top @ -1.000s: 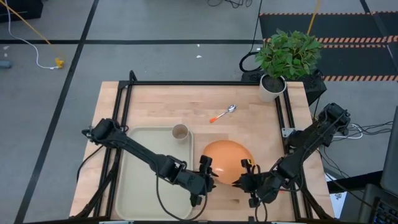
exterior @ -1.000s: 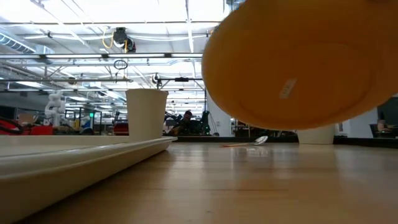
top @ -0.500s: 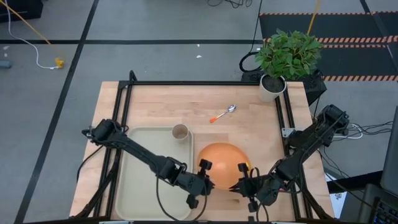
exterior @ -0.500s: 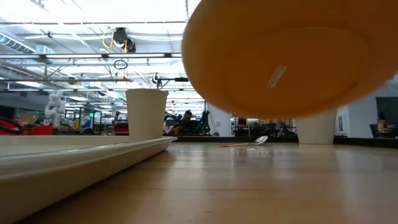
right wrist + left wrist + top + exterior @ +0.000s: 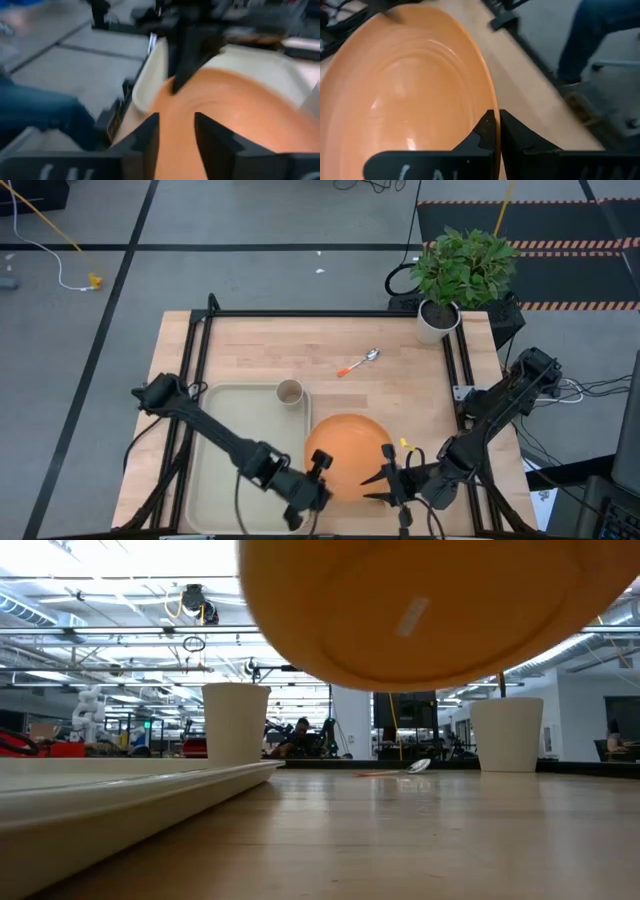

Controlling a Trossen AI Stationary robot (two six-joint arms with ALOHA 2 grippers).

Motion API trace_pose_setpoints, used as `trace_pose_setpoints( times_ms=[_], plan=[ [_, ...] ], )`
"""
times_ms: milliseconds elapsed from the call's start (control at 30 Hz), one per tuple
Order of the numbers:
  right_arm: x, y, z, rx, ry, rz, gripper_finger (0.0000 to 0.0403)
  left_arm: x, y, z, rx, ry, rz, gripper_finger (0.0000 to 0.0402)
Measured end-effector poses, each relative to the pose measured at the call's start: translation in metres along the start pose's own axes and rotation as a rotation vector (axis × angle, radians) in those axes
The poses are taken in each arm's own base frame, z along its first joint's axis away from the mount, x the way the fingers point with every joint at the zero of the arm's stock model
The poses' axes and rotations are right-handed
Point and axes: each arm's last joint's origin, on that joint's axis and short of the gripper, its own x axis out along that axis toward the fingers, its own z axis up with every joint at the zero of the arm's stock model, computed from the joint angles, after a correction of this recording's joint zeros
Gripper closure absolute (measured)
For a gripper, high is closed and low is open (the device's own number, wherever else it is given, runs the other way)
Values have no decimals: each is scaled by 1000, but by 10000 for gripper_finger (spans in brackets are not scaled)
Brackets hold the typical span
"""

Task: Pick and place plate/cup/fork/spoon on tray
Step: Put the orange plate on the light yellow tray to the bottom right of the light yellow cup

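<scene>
Plate (image 5: 345, 456): 1, round, glossy orange, lifted over tray (image 5: 225, 470) edge | left gripper (image 5: 318, 470) pinching rim | right gripper (image 5: 385, 480) spread beside rim | cup (image 5: 289, 392): 1, tan cylinder, on tray

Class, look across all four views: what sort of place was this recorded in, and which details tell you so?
Most likely a robotics lab or workshop in a large industrial hall. The wooden table sits on a bare concrete floor with striped hazard tape, and the low view shows high ceilings with strip lights and equipment behind.
</scene>
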Motion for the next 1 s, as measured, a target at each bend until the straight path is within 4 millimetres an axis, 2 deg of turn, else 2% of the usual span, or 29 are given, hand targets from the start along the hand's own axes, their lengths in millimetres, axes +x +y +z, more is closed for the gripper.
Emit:
trace_pose_setpoints(
  times_ms=[133,233,367,533,767,1000],
  plan=[
    [-5,2,9,6,-68,15,239,-9,-29,-2,5,42,-28,396],
    [-10,3,11,7,-89,-10,224,-17,-54,-5,13,74,-11,396],
    [-15,8,11,-13,-102,-37,222,-34,-87,-11,-30,116,-18,396],
    [-17,11,10,-21,-103,-28,226,-52,-122,-27,-84,211,30,395],
    [-16,11,10,-6,-104,-29,227,-72,-144,-49,-202,324,167,396],
    [-16,11,10,48,-104,-25,227,-73,-154,-71,-244,379,221,394]
  ],
)
